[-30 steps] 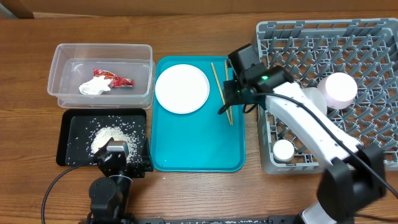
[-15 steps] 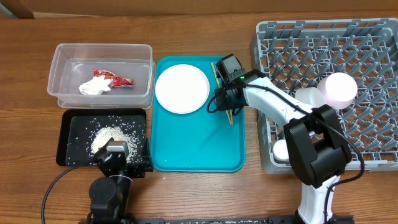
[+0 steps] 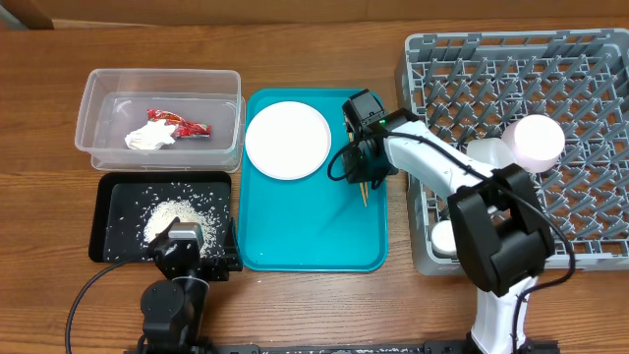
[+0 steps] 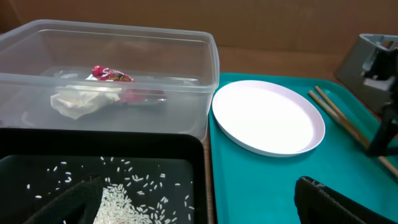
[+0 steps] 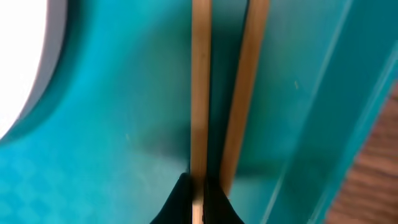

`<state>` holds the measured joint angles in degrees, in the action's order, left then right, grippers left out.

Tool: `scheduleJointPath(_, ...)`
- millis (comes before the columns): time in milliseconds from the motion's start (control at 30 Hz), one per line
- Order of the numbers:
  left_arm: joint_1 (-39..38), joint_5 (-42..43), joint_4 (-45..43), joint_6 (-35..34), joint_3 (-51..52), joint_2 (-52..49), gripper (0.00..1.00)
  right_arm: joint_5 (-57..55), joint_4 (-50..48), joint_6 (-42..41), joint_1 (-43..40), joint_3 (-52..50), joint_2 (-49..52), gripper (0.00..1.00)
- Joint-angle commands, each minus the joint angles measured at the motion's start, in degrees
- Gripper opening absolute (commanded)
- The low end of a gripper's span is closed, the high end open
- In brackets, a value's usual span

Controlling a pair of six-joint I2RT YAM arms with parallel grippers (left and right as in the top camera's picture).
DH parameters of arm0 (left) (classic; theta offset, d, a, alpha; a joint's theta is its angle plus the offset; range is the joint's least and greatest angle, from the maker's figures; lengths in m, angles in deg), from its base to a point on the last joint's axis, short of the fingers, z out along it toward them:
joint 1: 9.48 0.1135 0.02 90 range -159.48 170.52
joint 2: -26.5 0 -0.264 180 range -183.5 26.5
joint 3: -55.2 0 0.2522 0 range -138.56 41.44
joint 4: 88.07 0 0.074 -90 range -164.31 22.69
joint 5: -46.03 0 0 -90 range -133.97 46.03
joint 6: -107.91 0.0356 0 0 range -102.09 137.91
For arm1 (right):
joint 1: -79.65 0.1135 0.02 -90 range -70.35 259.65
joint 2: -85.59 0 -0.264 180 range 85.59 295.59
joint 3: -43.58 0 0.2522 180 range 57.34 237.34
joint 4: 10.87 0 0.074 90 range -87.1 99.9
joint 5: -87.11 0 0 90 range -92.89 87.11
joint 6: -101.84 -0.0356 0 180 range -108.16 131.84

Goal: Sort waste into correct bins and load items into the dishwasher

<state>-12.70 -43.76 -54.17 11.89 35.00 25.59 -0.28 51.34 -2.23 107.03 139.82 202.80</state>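
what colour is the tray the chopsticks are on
Teal; the tray shows best in the overhead view.

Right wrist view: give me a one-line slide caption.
Right gripper pinches one chopstick, second chopstick alongside, on the teal tray beside the white plate.

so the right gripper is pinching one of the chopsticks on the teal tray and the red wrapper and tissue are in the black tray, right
Not quite: the red wrapper and tissue lie in the clear tub; the black tray holds rice, as the overhead view shows. The right gripper is shut on one of the chopsticks on the teal tray.
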Motion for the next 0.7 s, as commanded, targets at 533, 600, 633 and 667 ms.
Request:
scheduleJointPath(533, 0.63, -0.63, -0.07, -0.81, 0.39, 0.66, 1.00, -14.93, 5.70, 3.43, -11.87, -1.42, -22.23, 0.04)
scheduleJointPath(600, 0.63, -0.63, -0.09, -0.81, 0.39, 0.66, 1.00, -13.90, 5.81, 3.48, -12.13, -2.23, -20.00, 0.04)
scheduleJointPath(633, 0.63, -0.63, -0.09, -0.81, 0.39, 0.66, 1.00, -14.19, 6.14, 3.72, -12.13, -2.23, -19.02, 0.04)
scheduleJointPath(667, 0.63, -0.63, -0.09, -0.81, 0.39, 0.63, 1.00, -14.64, 6.34, 3.85, -12.13, -2.23, -18.18, 0.07)
